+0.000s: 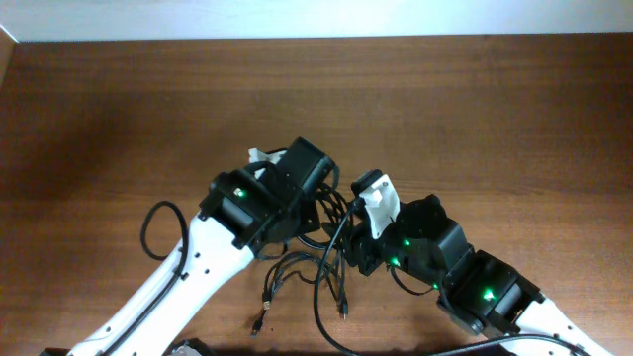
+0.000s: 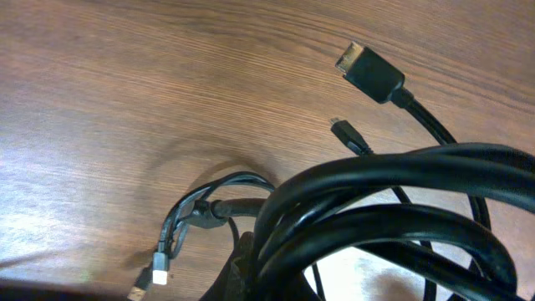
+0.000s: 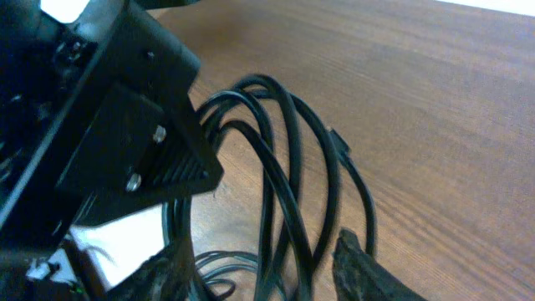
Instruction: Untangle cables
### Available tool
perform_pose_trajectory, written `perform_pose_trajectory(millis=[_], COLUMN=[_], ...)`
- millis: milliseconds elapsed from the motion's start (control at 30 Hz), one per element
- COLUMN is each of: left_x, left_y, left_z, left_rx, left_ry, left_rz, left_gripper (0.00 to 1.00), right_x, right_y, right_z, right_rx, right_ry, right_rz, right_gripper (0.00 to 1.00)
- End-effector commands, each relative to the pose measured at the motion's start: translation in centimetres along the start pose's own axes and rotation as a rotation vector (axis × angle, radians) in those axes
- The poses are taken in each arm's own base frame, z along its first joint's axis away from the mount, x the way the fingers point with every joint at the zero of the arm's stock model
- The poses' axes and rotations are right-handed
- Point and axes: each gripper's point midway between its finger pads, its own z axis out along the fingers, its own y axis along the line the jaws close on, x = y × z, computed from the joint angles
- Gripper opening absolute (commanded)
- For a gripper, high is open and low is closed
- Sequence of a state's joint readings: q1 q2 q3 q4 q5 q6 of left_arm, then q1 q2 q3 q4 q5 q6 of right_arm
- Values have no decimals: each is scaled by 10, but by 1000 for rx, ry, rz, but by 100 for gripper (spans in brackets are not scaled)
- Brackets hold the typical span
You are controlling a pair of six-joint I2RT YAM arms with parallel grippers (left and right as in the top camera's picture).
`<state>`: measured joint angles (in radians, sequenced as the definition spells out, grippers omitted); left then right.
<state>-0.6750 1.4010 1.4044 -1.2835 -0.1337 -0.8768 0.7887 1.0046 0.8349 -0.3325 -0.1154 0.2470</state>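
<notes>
Closed tight, my left gripper (image 1: 309,206) has the cables (image 2: 393,180) bunched against it: thick black loops arch close across my left wrist camera, lifted off the table (image 1: 495,99). Which strand sits between the jaws I cannot tell, since the arm covers them from overhead. Beyond the loops, a broad flat plug (image 2: 372,73) hangs above the wood with its metal tip pointing away, and a smaller plug (image 2: 338,127) is near it. Lower left in that view, a thinner cord curls into a small loop and ends in pale-tipped plugs (image 2: 157,274) near the frame's edge.

My right gripper (image 3: 263,276) stands partly open, its two fingertips (image 3: 359,267) apart, and several strands of the same bundle run up between them without being clamped. Those strands rise in tall arcs to the black body of my left gripper, just beside. From overhead, both grippers meet near the table's middle, and loose cable ends trail toward the edge where my arms are based.
</notes>
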Motion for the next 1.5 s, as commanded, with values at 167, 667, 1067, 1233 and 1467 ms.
perform_pose_trajectory(millis=[167,667,1067,1233,1467], left_x=[1,6,-16,0,-15], left_y=[-6,12,-60,-100,-85], left_z=[-3,-3,-12,-28,-50], left_rx=[15,-59,255,490,481], left_ry=[-22,-19,-96,-93,-201], left_rz=[34,-406,294,623,670], left_gripper=[0,0,0,0,0], right_x=[-7,27,-6,32,63], right_y=[-10,-76,-4,-98,-125], right_z=[0,-66,-45,-64,-94], right_rx=[59,466,46,603,818], right_ry=[-28,-34,-57,-81,-51], right_rz=[21,351,92,503,581], right_gripper=[4,66,81,86,87])
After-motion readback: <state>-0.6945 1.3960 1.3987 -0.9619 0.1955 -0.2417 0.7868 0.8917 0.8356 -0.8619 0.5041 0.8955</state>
